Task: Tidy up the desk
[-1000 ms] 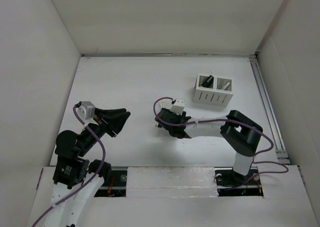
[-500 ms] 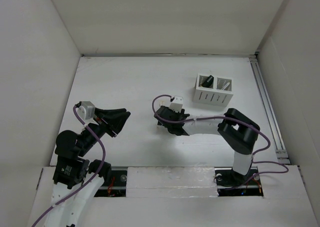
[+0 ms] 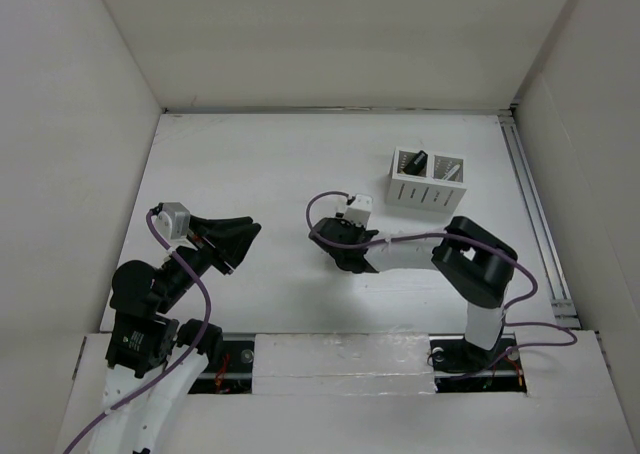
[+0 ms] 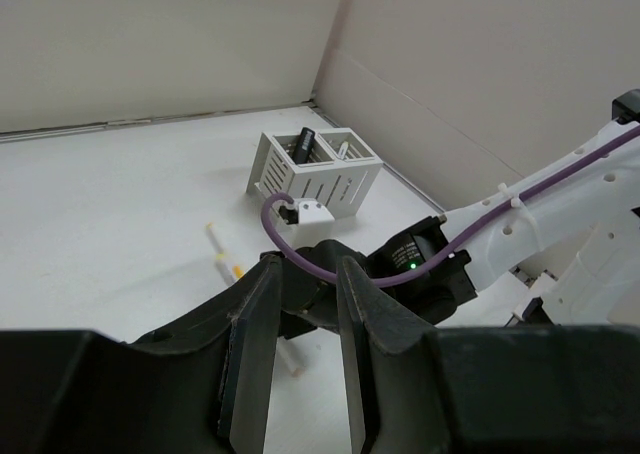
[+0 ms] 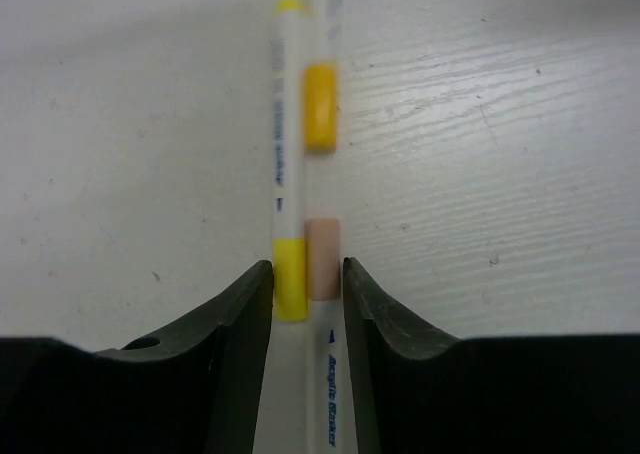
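At far L, the black two-finger left gripper (image 4: 307, 269) is hovering over the large flat matte white desk (image 3: 260, 164), jaws standing a narrow gap apart, nothing btw. them. At ctr, the black two-finger right gripper (image 5: 307, 279) is pinching two slim white plastic pens (image 5: 288, 174) lying side by side on the desk. One finger is pressing the yellow band of one pen, the other finger the pink band of its neighbour. Further R, the small white slotted two-compartment pen holder (image 3: 428, 179) is standing upright, w/ the thin metal rail (image 3: 533, 204) running along the desk's R edge beyond it. Step in hand, as judged: picking up both pens for the holder. Doing it well is calling for an even squeeze so neither pen is rolling out, a straight vertical lift, then tipping upright over a compartment. Hard to read: top view is hiding the pens under the right gripper; wrist view is cutting off the pink-banded pen's near end; holder contents are showing too small to identify.
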